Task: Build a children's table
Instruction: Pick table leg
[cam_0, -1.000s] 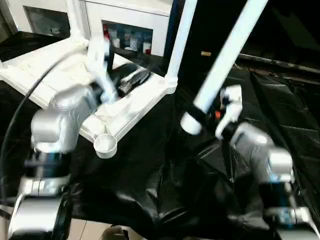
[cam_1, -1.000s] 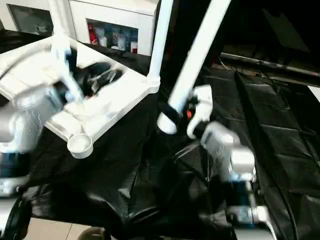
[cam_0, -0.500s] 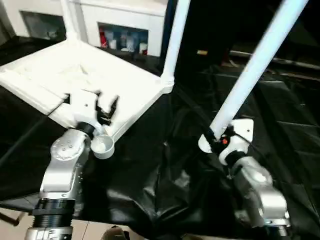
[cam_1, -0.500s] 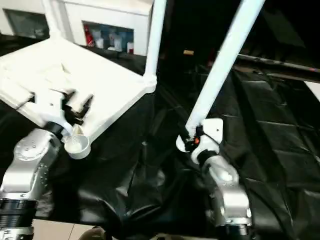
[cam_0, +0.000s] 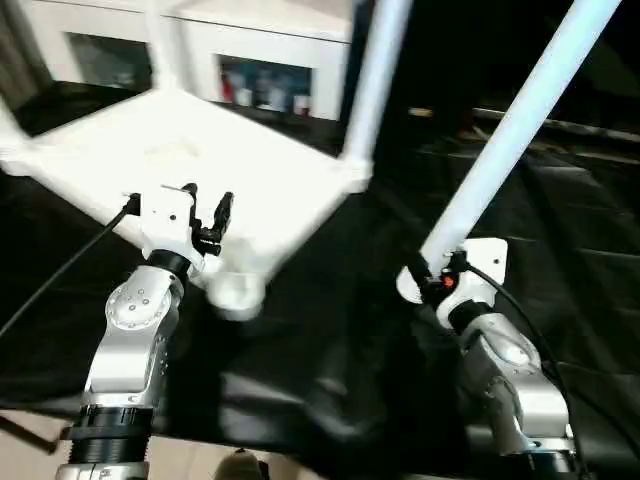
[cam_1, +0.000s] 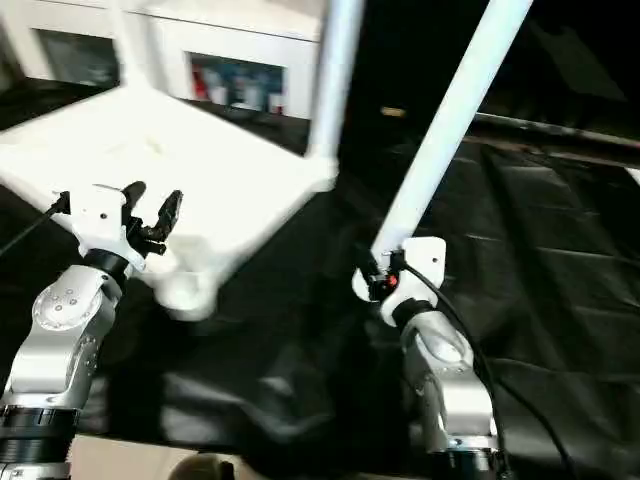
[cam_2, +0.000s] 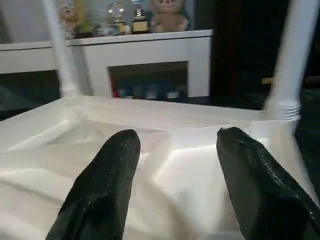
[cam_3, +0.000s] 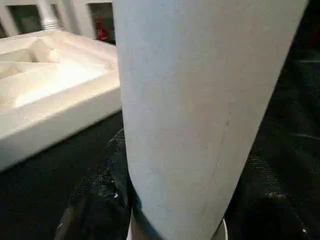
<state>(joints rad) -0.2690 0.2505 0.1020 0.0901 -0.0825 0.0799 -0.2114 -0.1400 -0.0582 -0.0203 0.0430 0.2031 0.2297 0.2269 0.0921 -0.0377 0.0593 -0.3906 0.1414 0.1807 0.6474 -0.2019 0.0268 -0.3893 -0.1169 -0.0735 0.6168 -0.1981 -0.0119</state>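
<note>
The white tabletop (cam_0: 230, 150) lies underside up on the black cloth, left of centre. Three white legs stand in its far sockets, one at the back left (cam_0: 165, 40), one at the left corner and one at the right corner (cam_0: 372, 80). The near corner socket (cam_0: 238, 290) holds nothing. My left gripper (cam_0: 208, 200) hovers open over the tabletop's near edge, just beside that socket, its black fingers (cam_2: 107, 185) apart with nothing between them. My right gripper (cam_0: 432, 278) is shut on the thick lower end of a fourth leg (cam_0: 510, 130), which slants up to the right, off the tabletop.
Black cloth (cam_0: 330, 350) covers the work table, creased in front. A white cabinet (cam_0: 270, 60) with small items on its shelves stands behind the tabletop. A black cable (cam_0: 60, 275) runs to my left arm.
My left gripper has drawn back from the tabletop's middle to its near edge. My right gripper has carried the leg's end a little right and nearer. The camera has shifted too.
</note>
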